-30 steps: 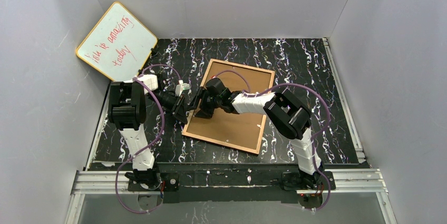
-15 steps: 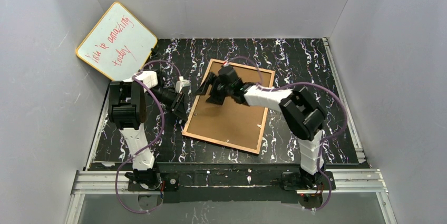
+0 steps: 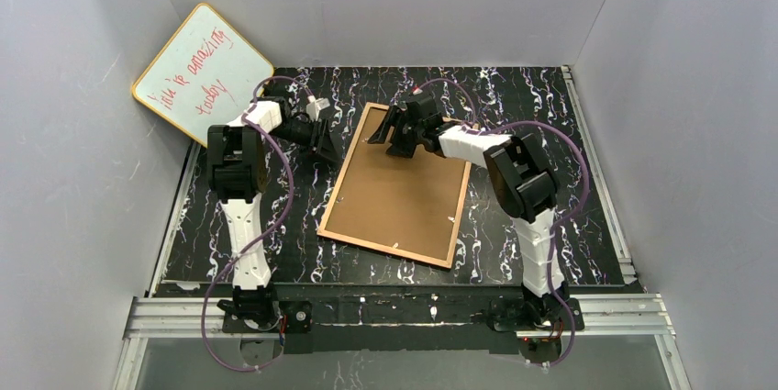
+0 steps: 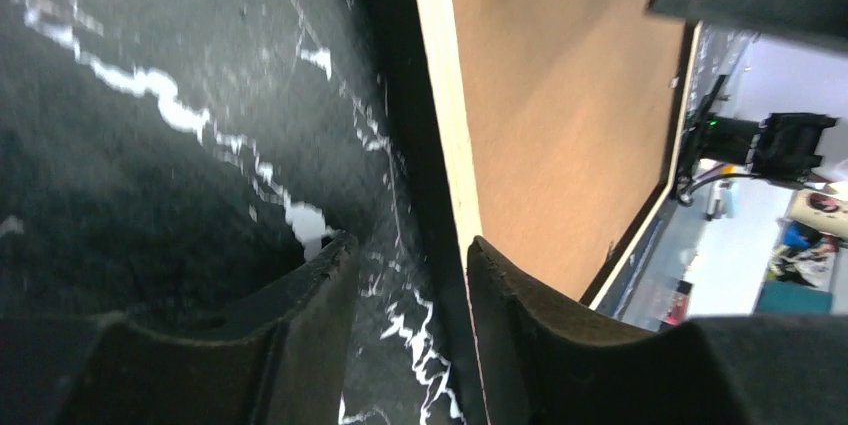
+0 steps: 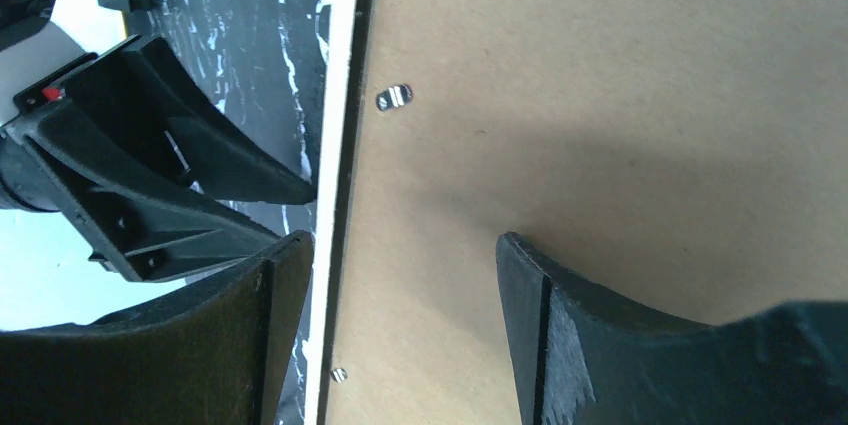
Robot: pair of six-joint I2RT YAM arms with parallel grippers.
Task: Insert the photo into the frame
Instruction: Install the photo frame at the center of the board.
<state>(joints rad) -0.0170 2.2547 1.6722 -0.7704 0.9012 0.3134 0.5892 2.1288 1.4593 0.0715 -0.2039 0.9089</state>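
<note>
The frame (image 3: 343, 171) lies face down in the middle of the table, its light wood back edge up, with the brown hardboard backing panel (image 3: 404, 197) in it. The photo is hidden. My left gripper (image 3: 327, 140) is open, low over the table just beside the frame's left edge (image 4: 445, 115), near the far left corner; nothing is between its fingers (image 4: 410, 255). My right gripper (image 3: 385, 131) is open just above the backing panel (image 5: 600, 95) at the same corner, its left finger (image 5: 250, 325) over the frame's edge (image 5: 340, 95). The left gripper (image 5: 170, 185) shows right beside it.
A yellow-edged whiteboard (image 3: 204, 71) with red writing leans in the far left corner. Small metal turn clips (image 5: 393, 97) sit along the backing panel's edge. Grey walls close in the table on three sides. The black marbled table top (image 3: 541, 133) surrounds the frame.
My right gripper has moved from the frame's left-middle edge towards its far left corner. My left gripper has moved the same way along the frame's left edge. The frame has not moved.
</note>
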